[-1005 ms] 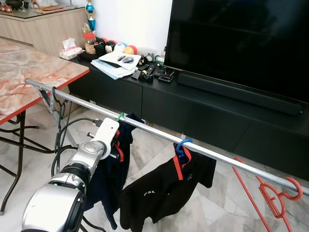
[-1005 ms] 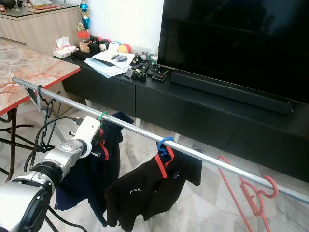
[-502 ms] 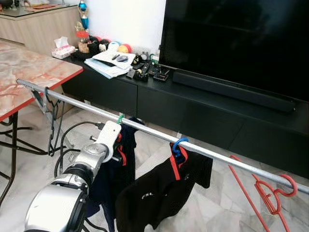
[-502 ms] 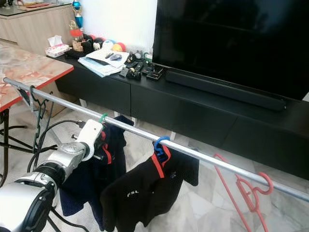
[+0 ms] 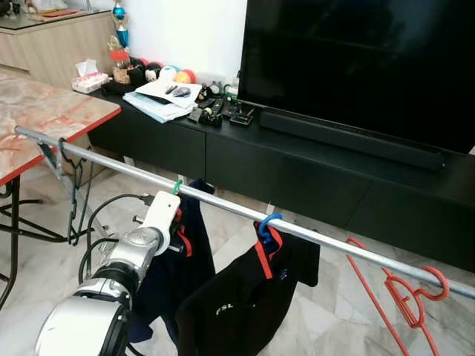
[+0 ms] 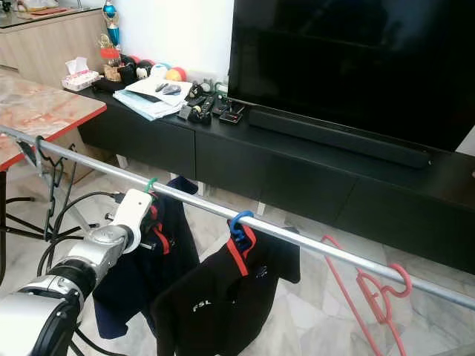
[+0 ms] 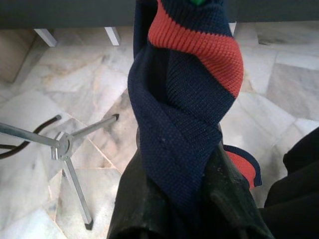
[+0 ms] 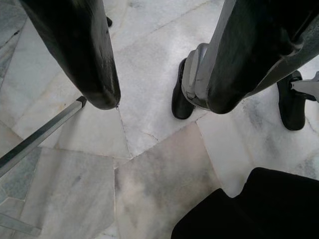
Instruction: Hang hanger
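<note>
A silver rail (image 5: pixel 223 202) crosses in front of me. A navy shirt (image 5: pixel 194 248) with a red-striped collar (image 7: pixel 199 40) hangs from it on a green hanger (image 5: pixel 177 186). My left gripper (image 7: pixel 179 164) is shut on that shirt's collar just below the rail, with navy cloth pinched between its fingers (image 7: pixel 137 204). Further right hang a black shirt (image 5: pixel 237 300) on a blue hanger (image 5: pixel 267 221) and a bare red hanger (image 5: pixel 412 297). An empty black hanger (image 5: pixel 72 193) hangs near the rail's left end. My right gripper (image 8: pixel 159 104) hangs open over the marble floor.
A black TV console (image 5: pixel 319 170) with a large TV (image 5: pixel 356 67) stands behind the rail. A marble-top table (image 5: pixel 37 122) is at the left. Cables (image 5: pixel 104 215) and the rack's metal foot (image 7: pixel 65 149) lie on the floor below. My feet (image 8: pixel 187 94) stand near the right gripper.
The whole view has shifted as the camera moved. My left gripper stays at the navy shirt's collar under the rail, and the hangers keep their places.
</note>
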Controlling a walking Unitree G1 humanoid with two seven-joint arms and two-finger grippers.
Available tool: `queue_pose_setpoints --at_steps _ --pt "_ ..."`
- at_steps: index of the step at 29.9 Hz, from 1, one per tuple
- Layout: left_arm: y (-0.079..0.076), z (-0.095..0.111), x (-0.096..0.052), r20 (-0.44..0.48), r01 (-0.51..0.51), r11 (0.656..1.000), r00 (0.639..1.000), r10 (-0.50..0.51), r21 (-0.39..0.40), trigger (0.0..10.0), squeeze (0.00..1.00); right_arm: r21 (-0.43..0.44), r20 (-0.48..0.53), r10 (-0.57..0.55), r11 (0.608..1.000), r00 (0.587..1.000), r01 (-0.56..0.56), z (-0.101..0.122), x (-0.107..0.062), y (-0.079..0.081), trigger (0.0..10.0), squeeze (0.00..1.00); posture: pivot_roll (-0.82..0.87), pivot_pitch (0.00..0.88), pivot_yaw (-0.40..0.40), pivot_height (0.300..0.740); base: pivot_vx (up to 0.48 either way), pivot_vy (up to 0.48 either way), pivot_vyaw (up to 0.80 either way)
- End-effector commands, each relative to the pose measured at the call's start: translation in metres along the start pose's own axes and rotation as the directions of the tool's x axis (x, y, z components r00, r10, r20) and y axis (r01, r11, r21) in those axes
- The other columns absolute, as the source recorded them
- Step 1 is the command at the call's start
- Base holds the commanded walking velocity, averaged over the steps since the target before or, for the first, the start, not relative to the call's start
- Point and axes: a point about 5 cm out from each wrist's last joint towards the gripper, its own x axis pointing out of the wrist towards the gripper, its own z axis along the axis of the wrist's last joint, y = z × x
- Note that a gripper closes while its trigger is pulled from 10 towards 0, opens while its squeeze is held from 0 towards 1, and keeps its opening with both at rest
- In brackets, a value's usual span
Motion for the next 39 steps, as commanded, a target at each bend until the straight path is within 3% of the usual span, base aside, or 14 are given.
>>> queue_pose_setpoints --at_steps 1,13,19,25,26,27,28,29,39 --pt "-0.001 -0.037 -0.004 -0.122 0.001 1.0 0.992 -0.002 -0.007 10.0 0.0 -0.007 0.003 -0.006 1.0 1.0 0.006 0.001 0.0 -0.002 10.0 0.0 0.02 0.008 -0.073 0.74 0.0 0.0 0.0" --pt "0.009 -0.032 -0.007 -0.054 -0.022 1.0 0.998 0.022 -0.002 10.0 0.0 0.009 0.012 -0.006 1.0 1.0 0.006 0.004 0.001 0.003 10.0 0.0 0.03 0.0 -0.057 0.74 0.0 0.0 0.0" --pt "0.009 -0.015 -0.008 0.107 -0.025 0.999 0.994 0.028 -0.031 10.0 0.0 0.015 0.016 -0.005 1.0 1.0 0.004 0.006 0.002 0.007 10.0 0.0 0.05 0.0 -0.051 0.74 0.0 0.0 0.0" --pt "0.008 -0.017 -0.008 0.097 -0.025 0.999 0.995 0.028 -0.033 10.0 0.0 0.024 0.022 0.0 1.0 1.0 0.0 0.009 0.003 0.009 10.0 0.0 0.06 0.0 -0.045 0.74 0.0 0.0 0.0" --pt "0.008 -0.017 -0.008 0.1 -0.023 0.999 0.995 0.027 -0.031 10.0 0.5 0.026 0.023 0.0 1.0 1.0 -0.001 0.009 0.003 0.009 10.0 0.0 0.06 0.0 -0.044 0.74 0.0 0.0 0.0" --pt "0.007 -0.017 -0.008 0.102 -0.023 0.999 0.994 0.026 -0.03 10.0 0.5 0.027 0.023 0.0 1.0 1.0 -0.001 0.009 0.003 0.01 10.0 0.0 0.06 0.0 -0.044 0.74 0.0 0.0 0.0" --pt "0.008 -0.017 -0.008 0.108 -0.023 0.999 0.994 0.026 -0.028 10.0 0.79 0.028 0.024 0.001 1.0 1.0 -0.001 0.009 0.003 0.01 10.0 0.0 0.06 0.0 -0.044 0.74 0.0 0.0 0.0" --pt "0.008 -0.017 -0.008 0.111 -0.024 0.999 0.993 0.027 -0.029 10.0 1.0 0.029 0.025 0.001 1.0 1.0 -0.001 0.009 0.003 0.01 10.0 0.0 0.06 0.0 -0.043 0.74 0.0 0.0 0.0" --pt "0.011 -0.011 -0.01 0.157 -0.032 0.998 0.987 0.039 -0.049 10.0 1.0 0.037 0.025 0.001 0.999 1.0 -0.002 0.01 0.003 0.011 10.0 0.0 0.06 0.0 -0.043 0.74 0.0 0.0 0.0"
